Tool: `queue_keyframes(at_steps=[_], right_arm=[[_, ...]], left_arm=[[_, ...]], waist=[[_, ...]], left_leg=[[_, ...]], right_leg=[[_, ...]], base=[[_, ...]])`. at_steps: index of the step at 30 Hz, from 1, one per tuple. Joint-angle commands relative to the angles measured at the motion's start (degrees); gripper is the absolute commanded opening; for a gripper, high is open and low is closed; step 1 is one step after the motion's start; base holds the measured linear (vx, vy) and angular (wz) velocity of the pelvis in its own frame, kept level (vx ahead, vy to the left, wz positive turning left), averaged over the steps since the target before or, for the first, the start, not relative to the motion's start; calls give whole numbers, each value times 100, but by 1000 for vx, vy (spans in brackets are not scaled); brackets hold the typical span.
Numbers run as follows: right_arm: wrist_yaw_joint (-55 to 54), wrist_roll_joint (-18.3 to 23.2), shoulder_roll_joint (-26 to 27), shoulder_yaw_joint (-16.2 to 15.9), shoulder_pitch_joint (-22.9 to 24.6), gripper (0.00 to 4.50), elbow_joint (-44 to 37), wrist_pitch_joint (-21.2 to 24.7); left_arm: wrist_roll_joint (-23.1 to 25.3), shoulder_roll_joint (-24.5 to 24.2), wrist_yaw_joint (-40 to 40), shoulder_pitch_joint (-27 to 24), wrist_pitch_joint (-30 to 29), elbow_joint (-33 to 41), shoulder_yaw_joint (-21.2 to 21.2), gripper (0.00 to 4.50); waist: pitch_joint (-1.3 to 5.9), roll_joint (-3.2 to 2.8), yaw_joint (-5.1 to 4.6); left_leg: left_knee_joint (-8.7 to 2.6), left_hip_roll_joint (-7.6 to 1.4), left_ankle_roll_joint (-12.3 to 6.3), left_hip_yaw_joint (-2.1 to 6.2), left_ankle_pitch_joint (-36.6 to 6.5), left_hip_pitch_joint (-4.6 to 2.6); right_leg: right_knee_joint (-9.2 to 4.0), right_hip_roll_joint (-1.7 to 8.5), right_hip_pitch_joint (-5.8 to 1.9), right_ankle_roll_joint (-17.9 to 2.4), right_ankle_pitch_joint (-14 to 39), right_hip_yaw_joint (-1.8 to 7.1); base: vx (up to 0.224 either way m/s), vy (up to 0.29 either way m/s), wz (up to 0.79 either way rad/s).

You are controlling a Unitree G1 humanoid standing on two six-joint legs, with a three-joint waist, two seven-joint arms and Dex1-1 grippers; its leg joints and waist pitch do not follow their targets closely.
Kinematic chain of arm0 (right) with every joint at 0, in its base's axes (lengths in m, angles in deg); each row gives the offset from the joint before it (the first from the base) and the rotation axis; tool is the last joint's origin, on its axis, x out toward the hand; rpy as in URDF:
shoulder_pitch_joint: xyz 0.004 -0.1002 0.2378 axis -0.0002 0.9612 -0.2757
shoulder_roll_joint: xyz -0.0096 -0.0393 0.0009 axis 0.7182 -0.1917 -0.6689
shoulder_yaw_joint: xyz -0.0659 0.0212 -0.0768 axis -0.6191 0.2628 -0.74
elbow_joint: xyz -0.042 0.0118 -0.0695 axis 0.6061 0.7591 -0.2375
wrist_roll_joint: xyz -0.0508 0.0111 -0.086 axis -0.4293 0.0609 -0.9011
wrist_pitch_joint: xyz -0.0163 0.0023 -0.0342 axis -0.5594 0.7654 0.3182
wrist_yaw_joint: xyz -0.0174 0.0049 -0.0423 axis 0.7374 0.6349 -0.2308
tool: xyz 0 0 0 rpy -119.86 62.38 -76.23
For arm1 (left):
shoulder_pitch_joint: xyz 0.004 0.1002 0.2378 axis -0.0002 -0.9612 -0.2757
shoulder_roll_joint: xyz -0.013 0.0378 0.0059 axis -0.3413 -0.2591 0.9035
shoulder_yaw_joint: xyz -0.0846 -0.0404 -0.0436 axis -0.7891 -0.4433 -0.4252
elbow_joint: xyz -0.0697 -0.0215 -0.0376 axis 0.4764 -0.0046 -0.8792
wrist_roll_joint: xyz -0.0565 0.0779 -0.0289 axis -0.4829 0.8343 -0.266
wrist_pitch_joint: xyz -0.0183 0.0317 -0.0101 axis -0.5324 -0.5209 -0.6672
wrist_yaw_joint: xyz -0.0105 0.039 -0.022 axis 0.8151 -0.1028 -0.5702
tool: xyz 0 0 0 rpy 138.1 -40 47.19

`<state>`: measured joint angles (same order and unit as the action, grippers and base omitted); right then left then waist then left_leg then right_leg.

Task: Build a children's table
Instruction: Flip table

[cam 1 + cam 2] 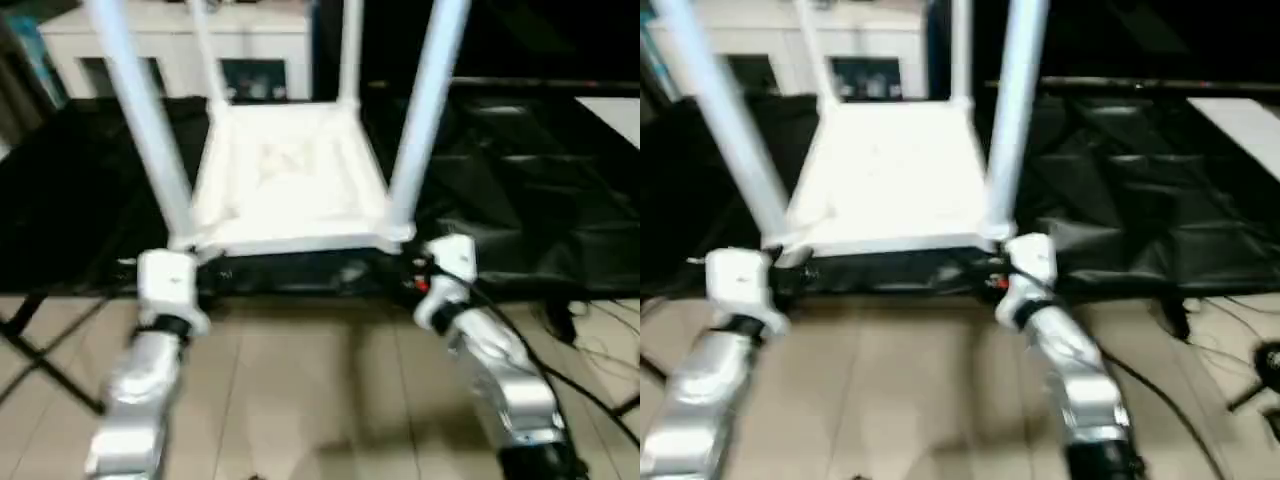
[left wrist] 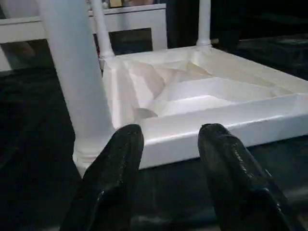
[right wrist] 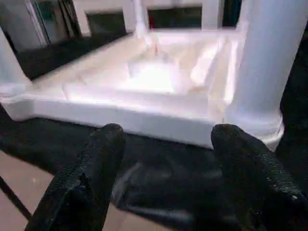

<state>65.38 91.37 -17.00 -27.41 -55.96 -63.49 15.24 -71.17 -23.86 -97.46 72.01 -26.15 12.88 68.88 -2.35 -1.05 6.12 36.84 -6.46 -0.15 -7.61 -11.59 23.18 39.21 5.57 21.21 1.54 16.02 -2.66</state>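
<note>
The children's table (image 1: 290, 190) lies upside down on a black-covered surface, ribbed underside up, with all four white legs standing upward. Its near-left leg (image 1: 150, 120) and near-right leg (image 1: 425, 110) rise just beyond my wrists. My left gripper (image 2: 171, 132) is open, its black fingers (image 2: 115, 168) just short of the table's near rim beside the near-left leg (image 2: 77, 82), touching nothing. My right gripper (image 3: 166, 132) is open wider, facing the same rim (image 3: 134, 120) close to the near-right leg (image 3: 264, 62), with nothing between its fingers.
Black cloth (image 1: 520, 180) covers the work surface, its front edge right at my wrists. Behind it stands a white cabinet (image 1: 180, 45). Tiled floor (image 1: 320, 380) lies below, with cables (image 1: 590, 350) at the right and dark stand legs (image 1: 40, 350) at the left.
</note>
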Motion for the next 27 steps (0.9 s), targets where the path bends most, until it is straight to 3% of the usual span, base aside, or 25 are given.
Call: queue_keyframes(at_steps=[1, 2, 3, 4, 5, 7, 8, 9, 10, 11, 12, 13, 14, 15, 16, 18, 19, 20, 21, 22, 23, 24, 25, 26, 27], right_arm=[[81, -9, 61, -73, -171, 321, 75, -73], [90, -31, 71, -73, -233, 321, 153, -103], [93, -45, 73, -74, -269, 321, 197, -117], [90, -58, 69, -80, -333, 321, 278, -150], [86, -61, 64, -83, -380, 321, 337, -170], [86, -53, 45, -87, -455, 321, 443, -217], [89, -53, 39, -78, -485, 321, 481, -238], [78, -76, 31, -68, -519, 321, 518, -277], [68, -103, 30, -60, -529, 321, 531, -307], [2, -163, 23, -51, -523, 321, 528, -331], [-41, -194, 15, -44, -521, 321, 533, -349], [-70, -230, -9, -47, -521, 321, 547, -356], [-105, -252, -24, -46, -528, 321, 567, -363], [-145, -254, -30, -25, -536, 321, 591, -364], [-159, -251, -31, -15, -539, 321, 600, -363], [-199, -260, -62, -2, -569, 321, 666, -456], [-196, -258, -71, -9, -583, 321, 694, -522], [-172, -176, -37, 34, -586, 321, 707, -516], [-173, -159, -18, 58, -591, 321, 718, -502], [-178, -163, -11, 66, -594, 321, 725, -496], [-186, -184, -10, 59, -595, 321, 731, -497], [-189, -203, 3, 52, -590, 321, 734, -503], [-189, -213, 13, 47, -585, 321, 735, -508], [-180, -203, 37, 43, -572, 321, 734, -514], [-174, -190, 49, 29, -558, 321, 731, -514]], left_arm=[[66, -71, 97, -10, -10, 82, -83, 219], [39, -73, 80, -16, -4, 92, -75, 219], [41, -78, 72, -23, -9, 102, -64, 219], [23, -60, 73, -47, -8, 124, -51, 219], [71, -45, 148, -65, -47, 151, -48, 219], [85, -16, 216, -42, -142, 142, -59, 219], [77, -17, 238, 0, -216, 99, -71, 219], [11, -24, 191, 71, -211, 8, -81, 219], [-47, -32, 141, 103, -145, -40, -76, 219], [-48, -41, 127, 118, -131, -63, -55, 219], [-27, -57, 114, 129, -123, -79, -21, 219], [8, -66, 113, 143, -139, -101, 15, 219], [26, -66, 119, 154, -151, -118, 29, 219], [38, -60, 127, 167, -152, -138, 39, 219], [42, -58, 130, 171, -150, -146, 41, 219], [81, -25, 206, 184, -152, -189, 19, 219], [90, -20, 227, 189, -157, -203, 11, 219], [98, -23, 243, 187, -165, -203, 9, 219], [89, -37, 254, 184, -161, -209, 7, 219], [81, -47, 258, 182, -157, -214, 6, 219], [86, -53, 277, 176, -152, -212, 1, 219], [72, -62, 279, 171, -151, -204, -5, 219], [63, -66, 279, 168, -151, -199, -8, 219], [57, -72, 282, 165, -148, -200, -12, 219], [51, -74, 282, 158, -145, -196, -15, 219]], waist=[[337, -152, -42], [315, -304, -119], [337, -237, -178], [327, -277, -161], [324, -249, -148], [293, -148, -112], [277, 3, -81], [247, 138, 65], [279, 265, 238], [267, 293, 287], [259, 222, 332], [255, 103, 316], [251, 89, 300], [243, 11, 327], [203, -22, 254], [166, -43, 218], [117, -8, 208], [124, -28, 175], [66, -44, 178], [43, -132, 79], [96, -118, 46], [111, -153, 17], [147, -101, -49], [167, -36, -70], [181, -4, -70]], left_leg=[[-747, -880, 354, 606, -1314, -242], [-1009, -1131, 1162, 839, -2028, -342], [-1069, -1231, 1306, 926, -2211, -403], [-1122, -1234, 1236, 917, -2271, -342], [-1130, -1240, 1065, 872, -2317, -325], [-1121, -1083, 462, 726, -2522, -246], [-907, -732, 318, 517, -2753, -119], [-518, -354, 334, 210, -2202, 51], [-396, -435, 183, 173, -1073, -5], [-422, -445, 119, 151, -721, 33], [-576, -526, 179, 146, -483, 45], [-724, -600, 328, 167, -855, 16], [-763, -633, 425, 159, -1316, -39], [-909, -452, 218, 372, -2059, 237], [-903, -398, 195, 456, -2853, 212], [-797, -356, 169, 394, -3247, 174], [-649, -404, 107, 317, -3053, 60], [-606, -475, 123, 269, -2931, -119], [-694, -541, 70, 261, -2773, -115], [-844, -794, 414, 324, -3861, -632], [-991, -899, 519, 435, -4352, -738], [-1121, -969, 572, 534, -4625, -769], [-1239, -979, 240, 687, -4569, -887], [-1191, -878, -212, 667, -4089, -903], [-1129, -771, -424, 565, -3706, -827]], right_leg=[[-348, 4, -85, -1028, 202, 38], [-68, -169, 103, -658, 122, -12], [28, -192, 145, -501, 94, -41], [143, -201, 166, -258, 95, -64], [140, -180, 182, -192, 95, -55], [-47, -36, 101, -235, 25, 28], [-495, 235, 23, -456, 20, 195], [-914, 674, -72, -568, 1087, 369], [-1034, 812, -121, -205, 2046, 476], [-1050, 769, -141, -50, 2354, 480], [-1018, 634, -138, -76, 2529, 381], [-961, 463, -114, -223, 2395, 257], [-964, 408, -102, -263, 2520, 218], [-943, 481, -384, -359, 2687, -161], [-1024, 511, -479, -454, 3174, -311], [-1217, 590, -725, -592, 3892, -469], [-1392, 665, -755, -645, 4234, -483], [-1455, 631, -709, -672, 4273, -447], [-1480, 562, -844, -710, 3962, -501], [-1264, 231, -472, -657, 3341, -506], [-1016, 110, -465, -681, 2761, -427], [-788, 33, -468, -687, 2167, -366], [-545, -7, -333, -583, 1029, -213], [-648, 96, -305, -527, 690, -88], [-763, 182, -382, -564, 420, -21]], base=[[-35, 106, -11], [-35, 106, -11], [-45, 74, 1], [-54, 24, 6], [-54, 24, 6], [-59, -68, 3], [-57, -97, 0], [-48, -118, -9], [-56, -108, -12], [-56, -108, -12], [-58, -91, -13], [0, 0, 0], [0, 0, 0], [0, 0, 0], [10, 1, 32], [28, 6, 39], [62, 14, 48], [62, 14, 48], [85, 29, 38], [76, 43, 16], [76, 43, 16], [93, 51, -5], [145, 38, -13], [145, 38, -13], [156, -5, -8]])
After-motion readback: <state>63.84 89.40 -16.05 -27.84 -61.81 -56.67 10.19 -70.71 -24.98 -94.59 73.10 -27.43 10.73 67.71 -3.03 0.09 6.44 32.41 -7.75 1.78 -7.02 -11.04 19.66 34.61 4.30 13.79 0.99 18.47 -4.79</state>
